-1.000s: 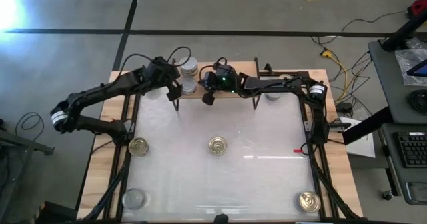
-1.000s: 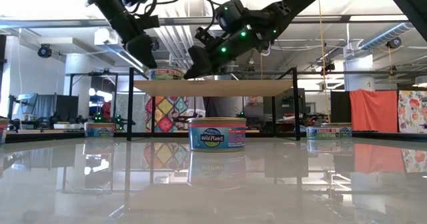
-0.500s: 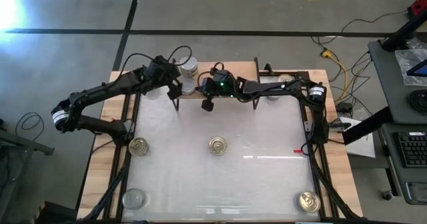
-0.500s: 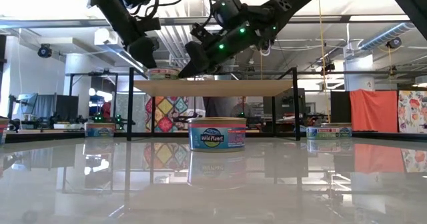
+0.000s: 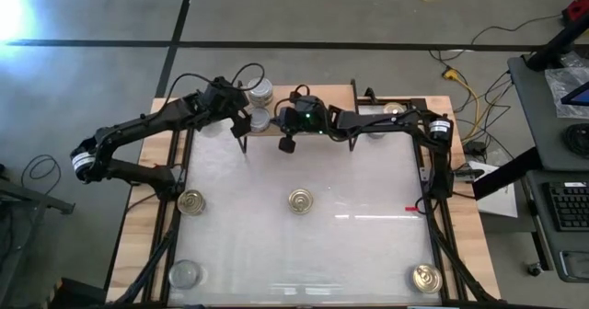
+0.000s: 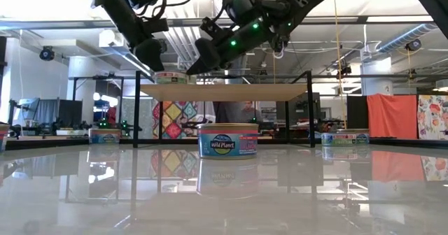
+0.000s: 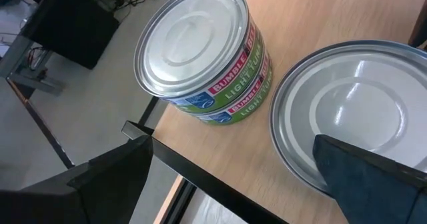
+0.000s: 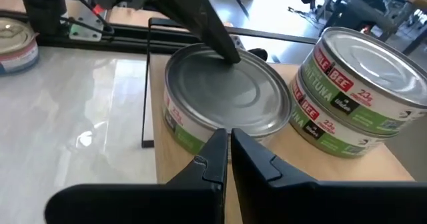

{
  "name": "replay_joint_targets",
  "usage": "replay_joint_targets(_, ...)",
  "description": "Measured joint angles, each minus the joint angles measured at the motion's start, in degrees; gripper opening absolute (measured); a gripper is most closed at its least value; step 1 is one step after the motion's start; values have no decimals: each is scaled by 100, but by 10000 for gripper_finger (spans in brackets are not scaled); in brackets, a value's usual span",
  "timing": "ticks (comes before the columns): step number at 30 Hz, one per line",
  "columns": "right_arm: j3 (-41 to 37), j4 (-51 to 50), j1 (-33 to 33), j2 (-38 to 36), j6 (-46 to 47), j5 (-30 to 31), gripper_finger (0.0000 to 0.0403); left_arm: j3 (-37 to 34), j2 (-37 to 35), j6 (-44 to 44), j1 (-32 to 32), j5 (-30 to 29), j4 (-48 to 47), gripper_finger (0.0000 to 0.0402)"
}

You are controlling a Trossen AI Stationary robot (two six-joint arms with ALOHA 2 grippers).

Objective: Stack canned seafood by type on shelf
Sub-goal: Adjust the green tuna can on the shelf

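The left fingers (image 7: 360, 177) are being held apart over a silver-topped can (image 5: 259, 119) on the shelf (image 5: 317, 132) at upper centre, the right fingers (image 8: 230, 159) pressed together beside it, seemingly for aligning.

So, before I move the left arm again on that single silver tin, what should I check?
1. Left gripper open: ok.
2. Left fingers either side of the single tin: not ok. One lies over its lid, and the other hangs beyond the shelf edge.
3. Right gripper clear of that tin: cannot tell. It is shut, with its tips right at the tin's side.
4. Two-tin stack upright and aligned: ok.
5. Stack apart from the single tin: ok, bare wood shows between them.
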Motion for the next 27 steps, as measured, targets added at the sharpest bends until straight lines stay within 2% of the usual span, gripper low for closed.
replay_joint_targets(27, 0, 220, -202, 77, -197, 20, 13, 0, 2, -34, -21, 188, 26, 400)
